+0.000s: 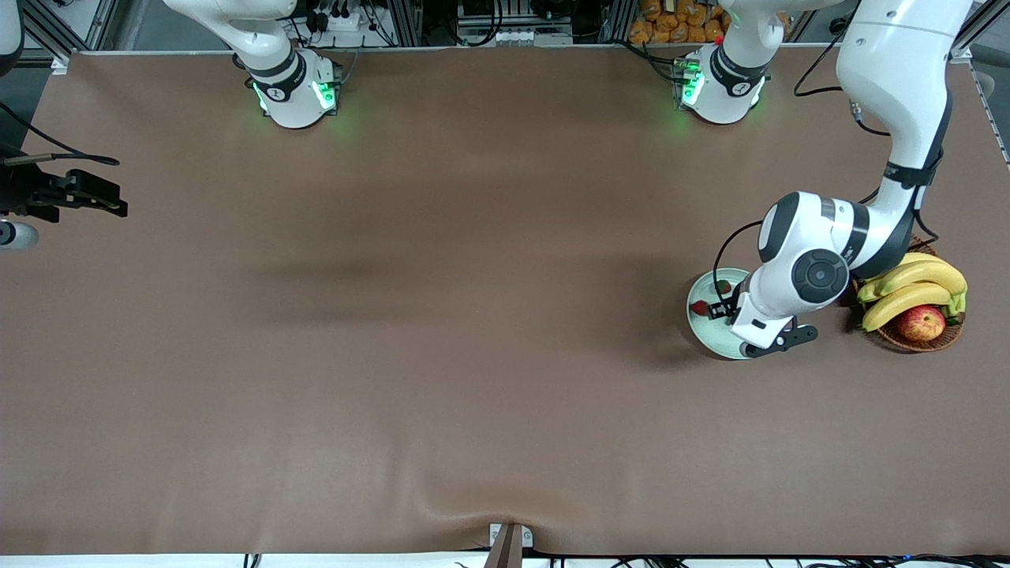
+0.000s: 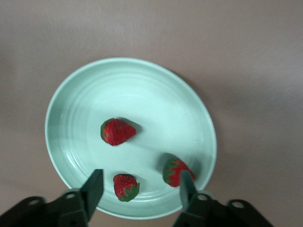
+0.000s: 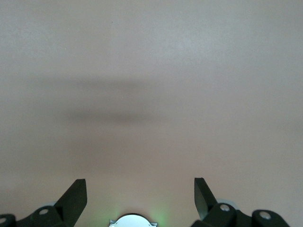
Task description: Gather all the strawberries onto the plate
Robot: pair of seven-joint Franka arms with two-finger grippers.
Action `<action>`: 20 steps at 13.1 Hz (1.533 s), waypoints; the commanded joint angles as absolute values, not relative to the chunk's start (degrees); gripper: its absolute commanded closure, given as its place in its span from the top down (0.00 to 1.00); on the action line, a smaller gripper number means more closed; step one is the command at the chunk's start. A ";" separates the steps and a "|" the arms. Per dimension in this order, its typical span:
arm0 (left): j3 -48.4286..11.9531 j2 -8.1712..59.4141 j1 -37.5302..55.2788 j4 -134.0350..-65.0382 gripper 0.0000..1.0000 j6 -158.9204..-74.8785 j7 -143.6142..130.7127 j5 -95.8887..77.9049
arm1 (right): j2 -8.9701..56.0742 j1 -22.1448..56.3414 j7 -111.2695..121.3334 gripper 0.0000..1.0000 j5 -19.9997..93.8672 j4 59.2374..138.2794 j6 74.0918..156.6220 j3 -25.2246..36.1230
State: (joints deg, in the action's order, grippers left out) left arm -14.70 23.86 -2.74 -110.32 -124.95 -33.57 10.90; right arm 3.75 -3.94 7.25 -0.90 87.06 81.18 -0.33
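The pale mint-green plate lies toward the left arm's end of the table, beside the fruit basket. In the left wrist view the plate holds all three strawberries: one near its middle and two by the rim. Two strawberries show in the front view. My left gripper hovers low over the plate, open and empty, with its fingers either side of one rim strawberry. My right gripper waits open over bare table at the right arm's end.
A brown wicker basket with bananas and a red apple stands close beside the plate, under the left arm's elbow. The right arm's base shows in the right wrist view. A brown cloth covers the table.
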 commanded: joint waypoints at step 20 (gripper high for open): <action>-13.21 -1.58 -4.84 -89.91 1.00 -89.04 -12.14 2.11 | 1.67 -4.31 0.65 1.00 0.09 87.45 78.05 -1.23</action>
